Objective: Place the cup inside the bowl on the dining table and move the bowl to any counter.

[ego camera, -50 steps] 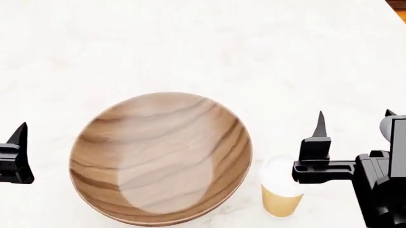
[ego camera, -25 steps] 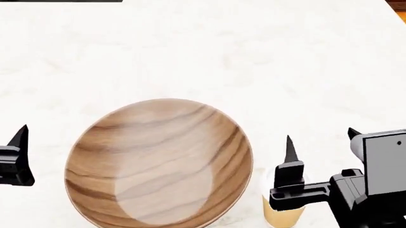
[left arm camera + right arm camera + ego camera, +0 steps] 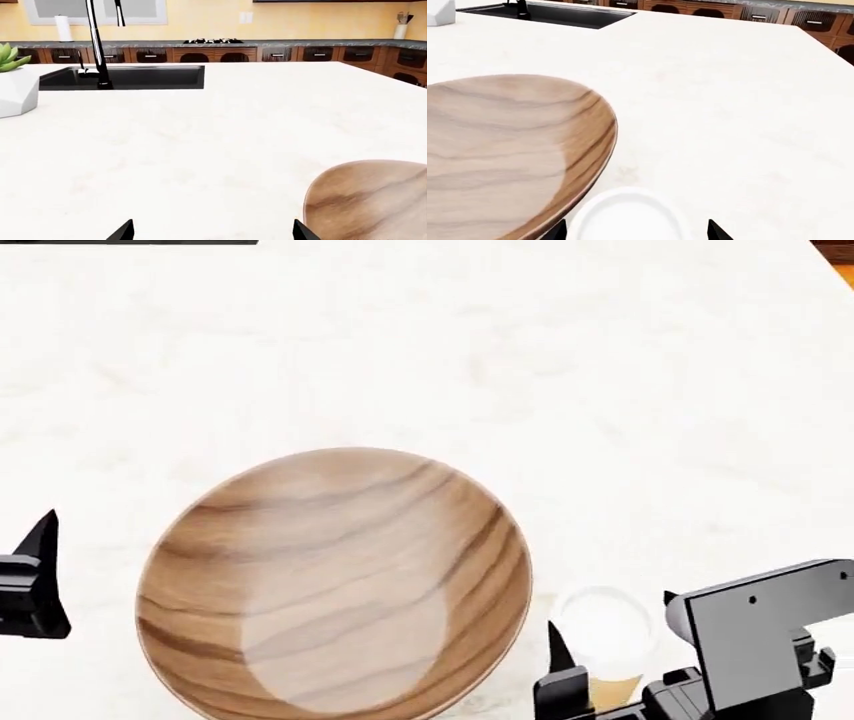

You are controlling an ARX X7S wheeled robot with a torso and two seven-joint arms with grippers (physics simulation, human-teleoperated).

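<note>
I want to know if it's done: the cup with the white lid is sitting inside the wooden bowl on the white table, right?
Not quite. The cup stands on the white table beside the wooden bowl, outside its rim, not inside it. The head view shows this, with the bowl empty.

bowl [image 3: 373, 200] on white dining table [image 3: 220, 140], black sink [image 3: 123, 77] beyond.
</note>
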